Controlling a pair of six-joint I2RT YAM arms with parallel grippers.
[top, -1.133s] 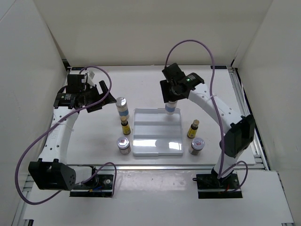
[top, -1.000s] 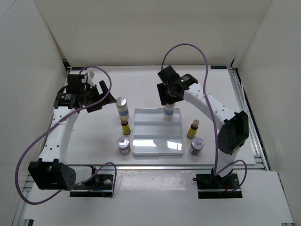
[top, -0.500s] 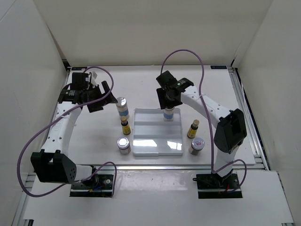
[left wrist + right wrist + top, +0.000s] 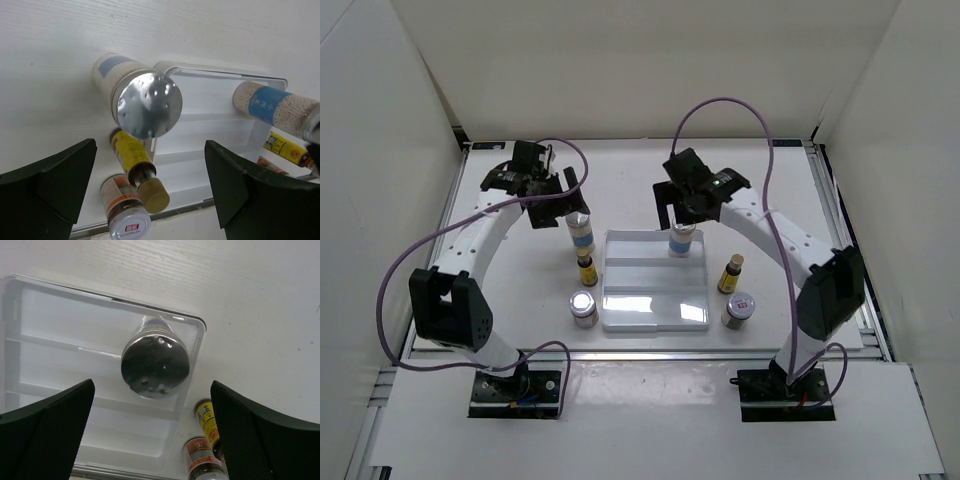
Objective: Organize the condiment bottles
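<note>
In the top view my right gripper (image 4: 683,212) stands open just above a tall white bottle (image 4: 681,241) with a blue band, which stands in the back tier of the white tray (image 4: 655,312). The right wrist view shows its silver cap (image 4: 155,363) between my spread fingers, untouched. My left gripper (image 4: 560,198) is open over the other tall white bottle (image 4: 579,229), left of the tray; its perforated cap (image 4: 148,105) lies between the jaws. An amber bottle (image 4: 587,271) and a silver-lidded jar (image 4: 583,309) stand left of the tray. Another amber bottle (image 4: 730,273) and jar (image 4: 738,309) stand right of it.
The tray's middle and front tiers (image 4: 75,385) hold nothing. White walls close in the table at the back and on both sides. Purple cables loop above both arms. A metal rail runs along the table's right edge (image 4: 840,240).
My right gripper has opened and let go of the white bottle, now standing in the tray's back tier. My left arm has swung right, over the other white bottle.
</note>
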